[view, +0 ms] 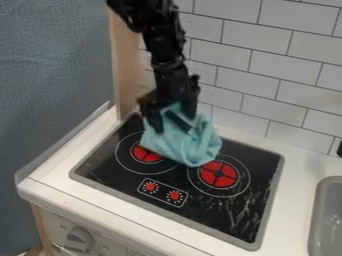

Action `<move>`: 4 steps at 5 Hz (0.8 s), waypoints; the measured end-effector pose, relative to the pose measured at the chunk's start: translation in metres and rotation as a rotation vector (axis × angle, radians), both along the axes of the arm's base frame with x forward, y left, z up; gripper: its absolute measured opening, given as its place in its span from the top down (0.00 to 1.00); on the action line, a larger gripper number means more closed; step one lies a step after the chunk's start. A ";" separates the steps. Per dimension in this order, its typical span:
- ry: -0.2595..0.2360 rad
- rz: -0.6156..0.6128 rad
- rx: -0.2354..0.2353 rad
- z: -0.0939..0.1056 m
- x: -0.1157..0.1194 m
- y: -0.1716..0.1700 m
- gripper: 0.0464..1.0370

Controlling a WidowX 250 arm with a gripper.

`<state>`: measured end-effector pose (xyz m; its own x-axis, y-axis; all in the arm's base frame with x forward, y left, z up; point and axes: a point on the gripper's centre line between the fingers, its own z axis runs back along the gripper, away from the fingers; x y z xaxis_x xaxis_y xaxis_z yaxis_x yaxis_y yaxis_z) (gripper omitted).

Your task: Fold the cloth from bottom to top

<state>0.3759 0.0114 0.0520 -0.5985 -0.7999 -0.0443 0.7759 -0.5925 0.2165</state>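
Folding neatly should mean easing the teal cloth's bottom edge upward, keeping the cloth (192, 148) flat; whether the black gripper (172, 125), upper centre, is clamped, I cannot tell.

Arm (160, 40): cut off at top edge, blurred through to pincer (173, 118). Both burners (218, 174): partly hidden by cloth (190, 145). Sink (327, 215): cropped at right edge.

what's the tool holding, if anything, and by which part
It can't be told for sure: the cloth's bunched upper part is up against the tool, but whether it is gripped there is unclear.
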 end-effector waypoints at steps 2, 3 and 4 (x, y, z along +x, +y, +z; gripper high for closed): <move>-0.060 -0.010 0.061 0.059 -0.018 0.004 0.04; -0.043 -0.025 0.073 0.061 -0.029 -0.007 0.04; -0.045 -0.027 0.073 0.061 -0.029 -0.008 0.04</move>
